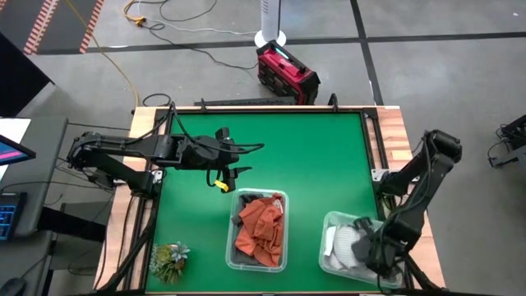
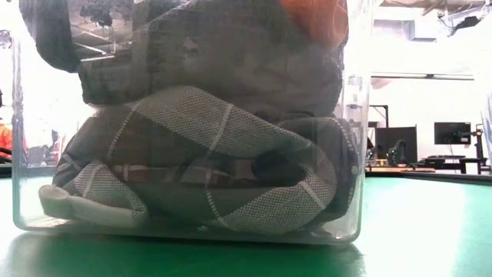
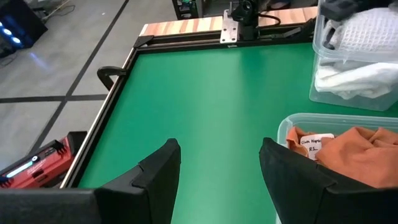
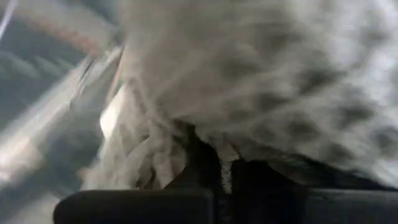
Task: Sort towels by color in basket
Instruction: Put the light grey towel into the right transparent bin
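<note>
In the high view, a clear middle bin [image 1: 283,197] holds rust-orange towels [image 1: 261,233] with a dark grey one [image 1: 246,205] at its far end. The low view looks through this bin's wall [image 2: 355,154] at grey checked towels [image 2: 207,123] under dark grey and orange ones. A second clear bin [image 1: 329,220] at the near right holds white and light grey towels [image 1: 341,241]. My right gripper [image 1: 367,247] is down inside that bin, shut on a light waffle-weave towel [image 4: 261,74]. My left gripper [image 3: 217,152] hovers open over bare green table, left of the middle bin's far end. My right gripper pinches a fold of the light waffle-weave towel [image 4: 205,134] between its two fingers [image 4: 249,177], coming down into the right bin from above. The cloth fills the wrist view and hides how much of it is taken. The towel lies in the bin among the others.
A green plant tuft [image 1: 168,261] sits at the table's near left corner. The green mat [image 1: 312,156] is bare across its far half. Wooden edging and black rails frame the table [image 1: 394,131]. A red case [image 1: 286,74] stands on the floor beyond the far edge.
</note>
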Controlling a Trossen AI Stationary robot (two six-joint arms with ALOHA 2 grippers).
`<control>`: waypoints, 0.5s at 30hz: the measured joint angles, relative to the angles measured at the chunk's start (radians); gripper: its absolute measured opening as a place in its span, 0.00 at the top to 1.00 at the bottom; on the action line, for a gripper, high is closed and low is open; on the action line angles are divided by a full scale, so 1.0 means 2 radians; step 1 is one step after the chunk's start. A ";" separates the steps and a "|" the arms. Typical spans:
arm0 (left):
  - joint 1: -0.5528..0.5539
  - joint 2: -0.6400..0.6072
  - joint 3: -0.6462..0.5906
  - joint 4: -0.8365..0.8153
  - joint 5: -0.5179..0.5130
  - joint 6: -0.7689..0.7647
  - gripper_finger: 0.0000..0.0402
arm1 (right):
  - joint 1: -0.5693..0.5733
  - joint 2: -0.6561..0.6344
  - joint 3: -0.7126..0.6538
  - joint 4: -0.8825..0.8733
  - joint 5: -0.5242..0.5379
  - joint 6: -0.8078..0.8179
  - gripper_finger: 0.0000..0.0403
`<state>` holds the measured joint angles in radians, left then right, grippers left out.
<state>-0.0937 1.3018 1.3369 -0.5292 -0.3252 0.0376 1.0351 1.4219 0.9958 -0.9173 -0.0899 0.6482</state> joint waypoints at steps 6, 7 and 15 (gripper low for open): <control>0.000 0.000 0.000 0.001 0.000 0.001 0.48 | 0.011 0.032 -0.001 0.003 0.035 -0.136 0.90; 0.000 0.000 0.000 0.002 0.000 0.001 0.48 | 0.008 0.034 -0.001 0.002 0.038 -0.153 0.90; 0.000 0.000 0.000 0.003 0.000 0.002 0.48 | -0.020 0.026 0.025 -0.057 0.044 -0.273 0.90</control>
<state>-0.0939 1.3018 1.3369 -0.5236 -0.3251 0.0417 0.9960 1.4745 1.0464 -1.0308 -0.0013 0.1026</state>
